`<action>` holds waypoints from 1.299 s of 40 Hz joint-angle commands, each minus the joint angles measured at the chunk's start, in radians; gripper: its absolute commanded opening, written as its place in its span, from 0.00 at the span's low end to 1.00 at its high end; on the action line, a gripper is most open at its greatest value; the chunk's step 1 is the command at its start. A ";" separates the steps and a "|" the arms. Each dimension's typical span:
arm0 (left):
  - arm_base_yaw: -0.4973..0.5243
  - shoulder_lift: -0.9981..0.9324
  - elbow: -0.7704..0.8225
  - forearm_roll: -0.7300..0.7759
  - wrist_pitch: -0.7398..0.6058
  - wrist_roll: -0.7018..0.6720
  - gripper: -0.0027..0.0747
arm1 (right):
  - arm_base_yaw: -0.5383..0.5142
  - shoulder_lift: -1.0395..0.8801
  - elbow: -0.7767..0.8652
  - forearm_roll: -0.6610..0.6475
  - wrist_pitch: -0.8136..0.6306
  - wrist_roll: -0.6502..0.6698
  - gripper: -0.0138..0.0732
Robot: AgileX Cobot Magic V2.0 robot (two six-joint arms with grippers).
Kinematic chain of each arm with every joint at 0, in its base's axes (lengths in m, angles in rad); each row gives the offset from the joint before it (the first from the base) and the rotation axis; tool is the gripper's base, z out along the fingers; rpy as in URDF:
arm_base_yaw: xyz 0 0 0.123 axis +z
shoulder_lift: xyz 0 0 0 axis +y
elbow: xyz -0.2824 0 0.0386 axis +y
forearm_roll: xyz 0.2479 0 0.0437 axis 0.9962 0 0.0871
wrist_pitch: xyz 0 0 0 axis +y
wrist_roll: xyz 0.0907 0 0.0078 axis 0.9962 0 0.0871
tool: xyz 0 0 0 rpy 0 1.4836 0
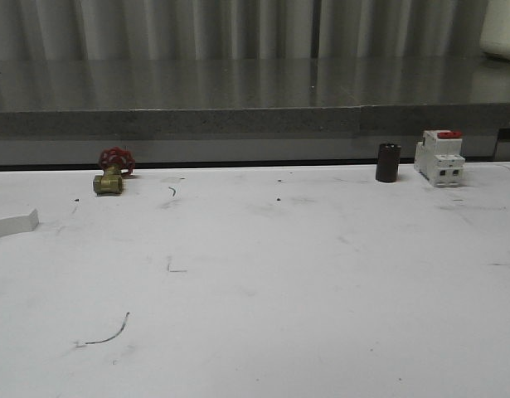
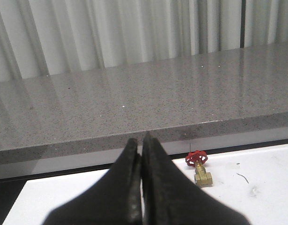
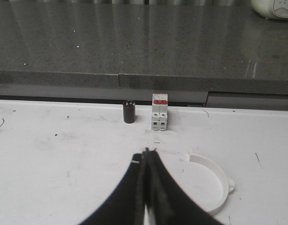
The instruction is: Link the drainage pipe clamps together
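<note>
Plainly, both grippers are pressed shut on nothing: the left gripper (image 2: 142, 154) points toward the red-handled brass valve (image 2: 200, 168), and the right gripper (image 3: 146, 161) hangs just beside a white drainage pipe clamp half-ring (image 3: 218, 180), nearer the camera than the circuit breaker (image 3: 159, 112) and black cylinder (image 3: 129, 112).

on the table (image 1: 255, 282), a valve (image 1: 112, 172) sits far left at the back; a cylinder (image 1: 388, 162) stands just left of a breaker (image 1: 439, 157) far right. a clamp (image 3: 211, 180) lies nearer than the breaker.
</note>
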 commanded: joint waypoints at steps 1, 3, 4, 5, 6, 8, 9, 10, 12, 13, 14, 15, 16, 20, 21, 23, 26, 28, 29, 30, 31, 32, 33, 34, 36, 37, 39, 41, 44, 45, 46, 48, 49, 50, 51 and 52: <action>-0.001 0.009 -0.037 0.002 -0.078 -0.001 0.02 | -0.005 0.013 -0.035 -0.002 -0.067 -0.012 0.02; -0.001 0.009 -0.037 0.002 -0.078 -0.001 0.06 | -0.005 0.013 -0.035 -0.002 -0.067 -0.012 0.02; -0.001 0.009 -0.037 0.002 -0.078 -0.001 0.10 | -0.005 0.013 -0.035 -0.002 -0.067 -0.012 0.02; -0.001 0.009 -0.037 0.002 -0.078 -0.001 0.16 | -0.005 0.013 -0.035 -0.002 -0.067 -0.012 0.02; -0.001 0.009 -0.037 0.002 -0.078 -0.001 0.21 | -0.005 0.013 -0.035 -0.002 -0.067 -0.012 0.02; -0.001 0.009 -0.037 0.002 -0.078 -0.001 0.34 | -0.005 0.013 -0.035 -0.002 -0.067 -0.012 0.02; -0.001 0.009 -0.037 0.000 -0.081 -0.001 0.43 | -0.005 0.013 -0.035 -0.002 -0.067 -0.012 0.02; -0.001 0.009 -0.034 0.000 -0.081 -0.001 0.51 | -0.005 0.013 -0.035 -0.002 -0.067 -0.012 0.02; -0.001 0.009 -0.033 0.000 -0.081 -0.001 0.64 | -0.005 0.013 -0.035 -0.002 -0.067 -0.012 0.02; -0.001 0.009 -0.033 0.000 -0.081 -0.003 0.69 | -0.005 0.013 -0.035 -0.002 -0.067 -0.012 0.02; -0.001 0.009 -0.033 -0.006 -0.081 -0.003 0.73 | -0.005 0.013 -0.035 -0.002 -0.067 -0.012 0.02; -0.001 0.009 -0.033 -0.015 -0.081 -0.005 0.76 | -0.005 0.013 -0.035 -0.002 -0.067 -0.012 0.02; -0.001 0.009 -0.033 -0.034 -0.079 -0.005 0.78 | -0.005 0.013 -0.035 -0.002 -0.067 -0.012 0.02; -0.001 0.018 -0.035 -0.047 -0.054 -0.005 0.78 | -0.005 0.013 -0.035 -0.002 -0.067 -0.012 0.02; -0.001 0.028 -0.037 -0.053 -0.044 -0.005 0.78 | -0.005 0.013 -0.035 -0.002 -0.067 -0.012 0.02; -0.001 0.056 -0.053 -0.075 -0.016 -0.005 0.78 | -0.005 0.013 -0.035 -0.002 -0.067 -0.012 0.02; 0.000 0.130 -0.099 -0.091 0.065 -0.005 0.78 | -0.005 0.013 -0.035 -0.002 -0.067 -0.012 0.02; 0.000 0.193 -0.143 -0.091 0.133 -0.007 0.78 | -0.005 0.013 -0.035 -0.002 -0.067 -0.012 0.02; 0.000 0.221 -0.170 -0.091 0.172 -0.009 0.78 | -0.005 0.013 -0.035 -0.002 -0.067 -0.012 0.02; 0.000 0.261 -0.191 -0.091 0.199 -0.013 0.78 | -0.005 0.013 -0.035 -0.002 -0.067 -0.012 0.02; 0.000 0.300 -0.219 -0.091 0.231 -0.015 0.78 | -0.005 0.013 -0.035 -0.002 -0.067 -0.012 0.02; 0.000 0.338 -0.247 -0.091 0.257 -0.026 0.78 | -0.005 0.013 -0.035 -0.002 -0.067 -0.012 0.02; 0.000 0.365 -0.273 -0.088 0.280 -0.039 0.78 | -0.005 0.013 -0.035 -0.002 -0.067 -0.012 0.02; 0.000 0.393 -0.293 -0.086 0.295 -0.041 0.78 | -0.005 0.013 -0.035 -0.002 -0.067 -0.012 0.02; 0.006 0.457 -0.337 -0.084 0.327 -0.058 0.78 | -0.005 0.013 -0.035 -0.002 -0.067 -0.012 0.02; 0.012 0.492 -0.355 -0.084 0.339 -0.064 0.78 | -0.005 0.013 -0.035 -0.002 -0.067 -0.012 0.02; 0.033 0.559 -0.400 -0.084 0.375 -0.064 0.78 | -0.005 0.013 -0.035 -0.002 -0.067 -0.012 0.02; 0.057 0.617 -0.436 -0.084 0.415 -0.064 0.78 | -0.005 0.013 -0.035 -0.002 -0.067 -0.012 0.02; 0.088 0.701 -0.484 -0.084 0.476 -0.064 0.78 | -0.005 0.013 -0.035 -0.002 -0.067 -0.012 0.02; 0.092 0.726 -0.503 -0.084 0.505 -0.064 0.78 | -0.005 0.013 -0.035 -0.002 -0.067 -0.012 0.02; 0.095 0.760 -0.516 -0.084 0.527 -0.064 0.78 | -0.005 0.013 -0.035 -0.002 -0.067 -0.012 0.02; 0.097 0.818 -0.550 -0.084 0.576 -0.055 0.78 | -0.005 0.013 -0.035 -0.002 -0.067 -0.012 0.02; 0.097 0.841 -0.557 -0.084 0.586 -0.051 0.78 | -0.005 0.013 -0.035 -0.002 -0.067 -0.012 0.02; 0.093 0.872 -0.572 -0.084 0.604 -0.045 0.78 | -0.005 0.013 -0.035 -0.002 -0.067 -0.012 0.02; 0.087 0.895 -0.584 -0.084 0.619 -0.038 0.78 | -0.005 0.013 -0.035 -0.002 -0.067 -0.012 0.02; 0.083 0.923 -0.593 -0.084 0.628 -0.035 0.78 | -0.005 0.013 -0.035 -0.002 -0.067 -0.012 0.02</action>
